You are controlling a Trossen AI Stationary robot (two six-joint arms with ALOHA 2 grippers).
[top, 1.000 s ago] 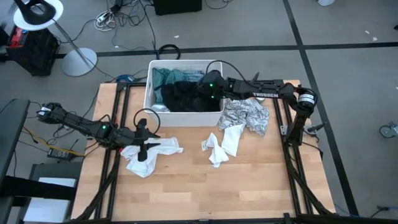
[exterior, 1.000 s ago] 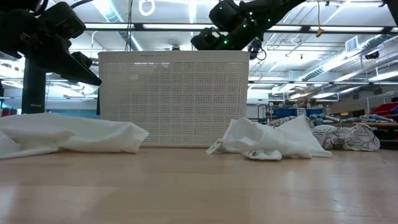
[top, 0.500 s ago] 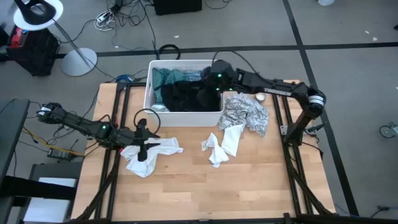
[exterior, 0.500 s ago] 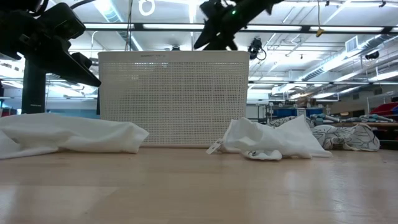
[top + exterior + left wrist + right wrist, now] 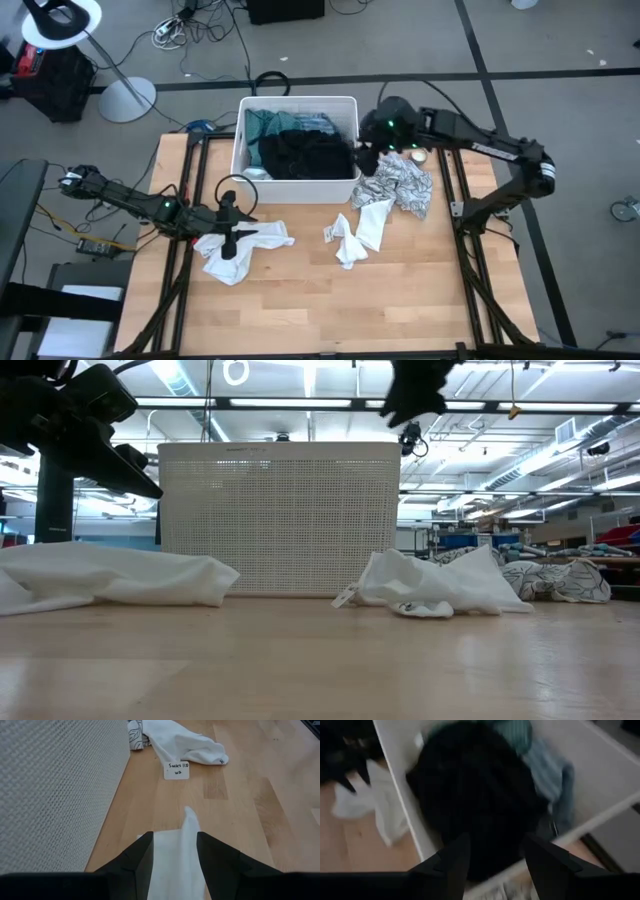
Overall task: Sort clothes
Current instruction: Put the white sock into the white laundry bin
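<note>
Clothes: soft black fabric garment [image 5: 305, 155] lies in white rectangular plastic tub [image 5: 240, 140]. My right tool [image 5: 368, 158] hovers at its rim, spread, empty; left tool [image 5: 232, 235] spread over white cloth [image 5: 262, 237]. Risk: snagging the rim.

low view: tub [image 5: 280, 520] wall hides clothes inside; right gripper [image 5: 415, 395] cut off at top edge. right wrist view blurred, black garment [image 5: 475, 795] w/o detail. tag [image 5: 177, 770] text partly unreadable.

Clothes [image 5: 300, 150] lie in the tub [image 5: 240, 150]; more [image 5: 360, 230] lie before it.
</note>
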